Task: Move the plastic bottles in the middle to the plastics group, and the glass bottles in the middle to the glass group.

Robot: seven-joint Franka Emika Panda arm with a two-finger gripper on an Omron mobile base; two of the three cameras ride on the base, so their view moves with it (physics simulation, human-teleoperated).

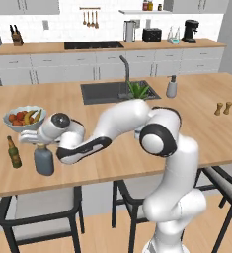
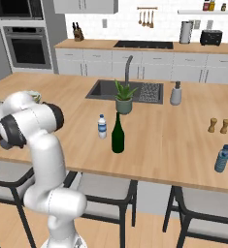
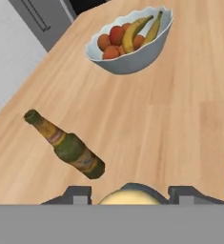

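Squat grey-blue bottle [image 1: 43, 159] stands upright on the island counter [image 1: 196, 133] near its front left edge, just right of the brown beer bottle [image 1: 14, 152] and in front of the fruit bowl [image 1: 23, 118]. In the hand view its tan cap [image 3: 127, 194] sits right between the two finger tips, so the gripper [image 1: 38, 144] looks half closed around the bottle's top; actual contact can't be told.

Green wine bottle [image 2: 118, 134] and small water bottle [image 2: 102, 127] are upright mid-counter, just beside each other, near the potted plant [image 2: 123, 98]. Blue plastic bottle [image 2: 222, 158] is far right, well apart.

Risks, as a guess: the squat bottle is close to the beer bottle, so any sideways drag on release or lift-off could knock the beer bottle over. A pull-away at an angle could tip the squat bottle, which is near the counter edge.

Arm reaches far left and low, forearm nearly level, hand pointing down over the cap.
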